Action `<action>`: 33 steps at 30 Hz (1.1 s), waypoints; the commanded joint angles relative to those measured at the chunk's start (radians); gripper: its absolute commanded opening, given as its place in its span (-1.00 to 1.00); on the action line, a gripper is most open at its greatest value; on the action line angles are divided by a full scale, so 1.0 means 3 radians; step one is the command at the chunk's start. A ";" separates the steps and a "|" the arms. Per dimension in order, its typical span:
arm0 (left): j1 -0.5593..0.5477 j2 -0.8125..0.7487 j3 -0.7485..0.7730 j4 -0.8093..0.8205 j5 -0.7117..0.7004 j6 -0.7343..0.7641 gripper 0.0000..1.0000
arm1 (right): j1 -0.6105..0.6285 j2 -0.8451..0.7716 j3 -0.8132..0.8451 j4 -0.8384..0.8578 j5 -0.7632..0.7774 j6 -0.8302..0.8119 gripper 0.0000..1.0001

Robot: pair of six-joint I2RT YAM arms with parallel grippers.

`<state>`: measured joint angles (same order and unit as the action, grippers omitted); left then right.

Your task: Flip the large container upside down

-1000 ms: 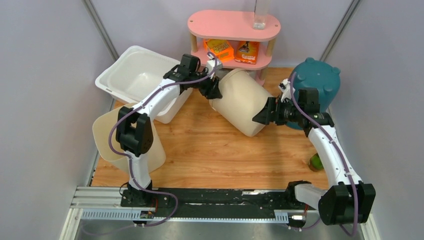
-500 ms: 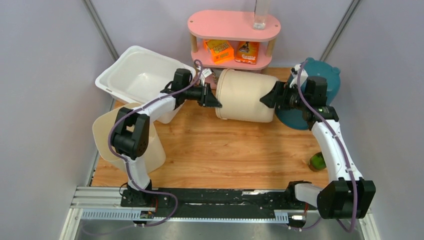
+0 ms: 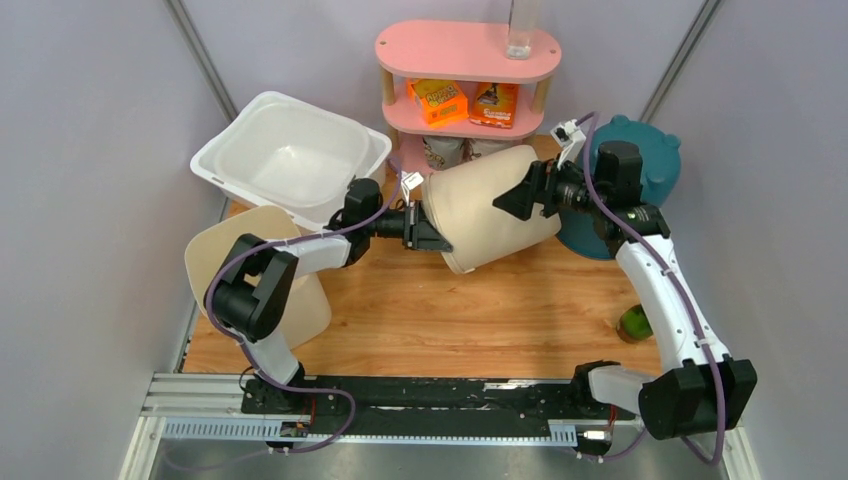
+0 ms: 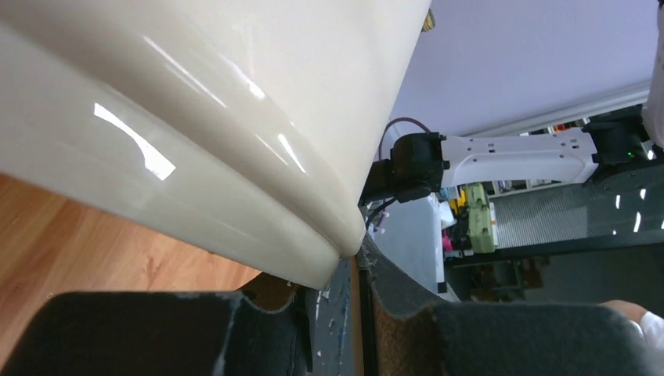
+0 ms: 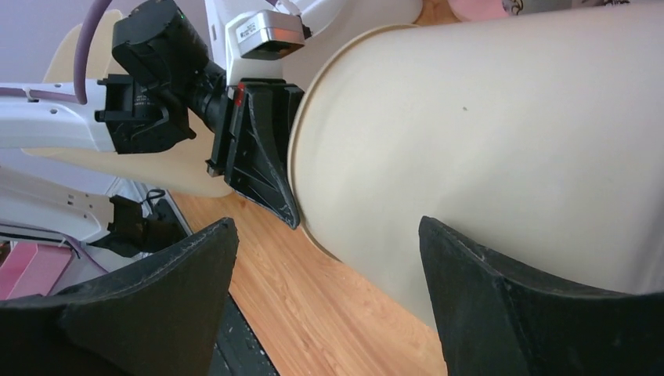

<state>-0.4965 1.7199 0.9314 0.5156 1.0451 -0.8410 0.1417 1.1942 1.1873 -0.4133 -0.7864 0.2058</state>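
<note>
lg container (image 3: 488, 212): glossy smooth plastic | table (image 3: 420, 300): wood w/ grain

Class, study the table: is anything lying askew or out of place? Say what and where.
The large container lies tilted on its side at mid-table, mouth toward the left arm. The left pincer pinches its rim; the right pincer stands open against its far end. Nothing looks spilled or broken.

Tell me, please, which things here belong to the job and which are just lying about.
Job: container; left gripper, clamped on its rim; right gripper, open against its other end.
Lying about: white tub; pink shelf; teal pot; cream bin; green object.
</note>
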 commanded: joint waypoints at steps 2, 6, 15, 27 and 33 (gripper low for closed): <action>0.0051 0.0203 -0.0238 0.0062 -0.0137 -0.0336 -0.99 | -0.0087 -0.0022 0.0200 -0.0224 0.0082 -0.0342 0.78; 0.0118 0.0296 -0.0259 -0.0095 -0.0172 -0.0292 -0.99 | -0.0233 0.0017 0.0413 -0.0280 0.0158 -0.0546 0.81; 0.0135 0.0424 -0.0133 -0.0740 -0.0232 0.0296 -0.99 | -0.0283 0.0134 0.0814 -0.0277 0.0373 -0.0628 0.81; 0.0179 0.0292 -0.0267 -0.1056 -0.0390 0.0660 -0.99 | -0.0060 0.0292 0.0232 -0.0316 0.0127 -0.0277 0.73; 0.0180 0.0310 -0.0101 -0.1469 -0.0669 0.0871 -0.50 | 0.0245 0.0454 0.0361 -0.0219 0.0096 -0.0248 0.72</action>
<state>-0.4225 1.7626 0.8989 0.3500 1.0248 -0.6334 0.1246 1.2858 1.2732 -0.4538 -0.6525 0.0772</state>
